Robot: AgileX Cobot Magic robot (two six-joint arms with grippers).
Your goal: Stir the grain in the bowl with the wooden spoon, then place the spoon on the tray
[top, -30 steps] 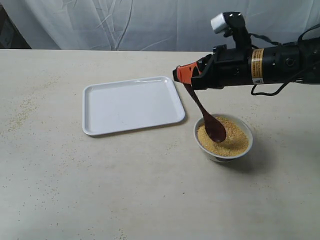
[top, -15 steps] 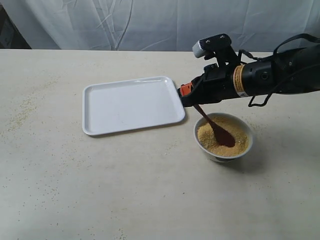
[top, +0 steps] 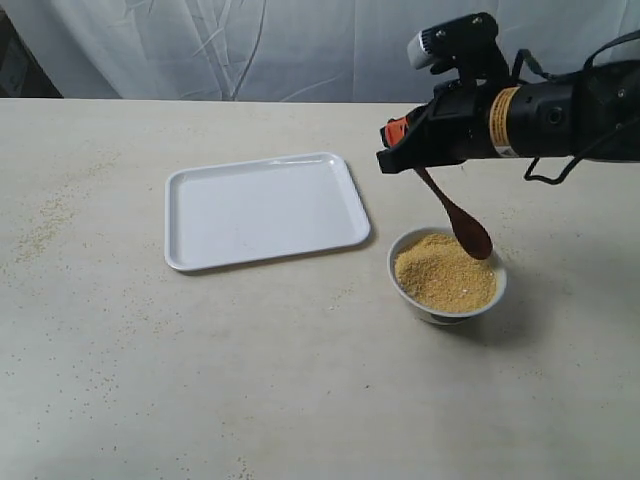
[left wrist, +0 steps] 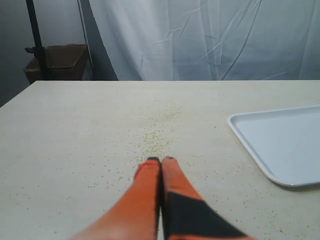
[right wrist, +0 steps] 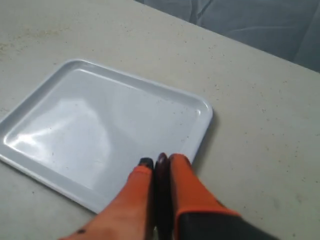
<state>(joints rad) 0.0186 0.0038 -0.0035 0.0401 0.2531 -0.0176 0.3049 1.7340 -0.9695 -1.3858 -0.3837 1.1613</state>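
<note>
A: Where is the spoon?

B: The right end effector (top: 392, 146) is clamped tight on its handle. The spoon (top: 450, 212) slants down toward five o'clock, and its head hangs at about one o'clock of the bowl (top: 443, 312), over the rim.

A: And the bowl?

B: It stands on the desk (top: 200, 380) at four o'clock from the tray (top: 265, 210), near it but apart, heaped with grain (top: 445, 272).

A: The left end effector?

B: The left end effector (left wrist: 160, 161) has its fingers pressed together with nothing between them, above desk speckled with stray grains (left wrist: 155, 140).
</note>
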